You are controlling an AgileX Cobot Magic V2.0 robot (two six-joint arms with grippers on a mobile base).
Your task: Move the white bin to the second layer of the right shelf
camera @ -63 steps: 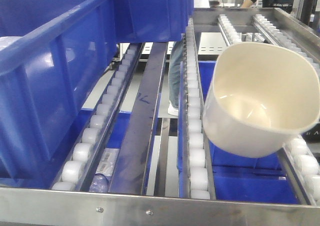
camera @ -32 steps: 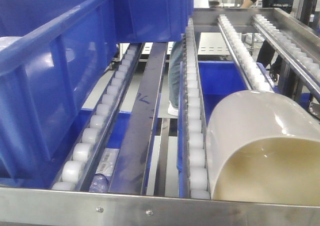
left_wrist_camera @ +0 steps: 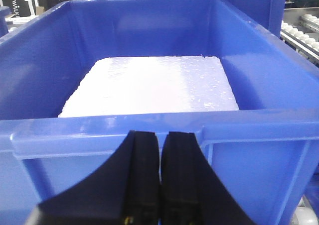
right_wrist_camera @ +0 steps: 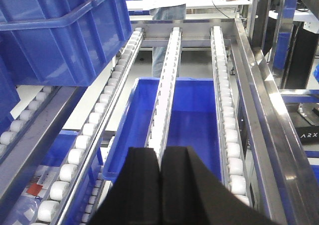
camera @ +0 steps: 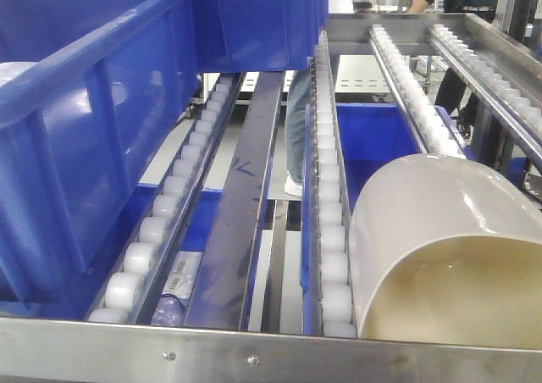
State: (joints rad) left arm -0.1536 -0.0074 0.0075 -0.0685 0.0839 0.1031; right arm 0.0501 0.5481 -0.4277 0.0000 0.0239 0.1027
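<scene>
Resting on its side on the roller rails (camera: 330, 230), the white bin (camera: 432, 230) lies apart from my right claw (right_wrist_camera: 160, 185), whose jaws are pressed together, empty.

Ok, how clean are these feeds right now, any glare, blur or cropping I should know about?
Front view: the white bin fills the lower right, cropped by the frame, glossy sheen on its wall; the steel front lip reflects softly. Left wrist: foam slab nearly blown out white, left gripper close and soft. Right wrist: roller rails sharp, right gripper dark.
</scene>
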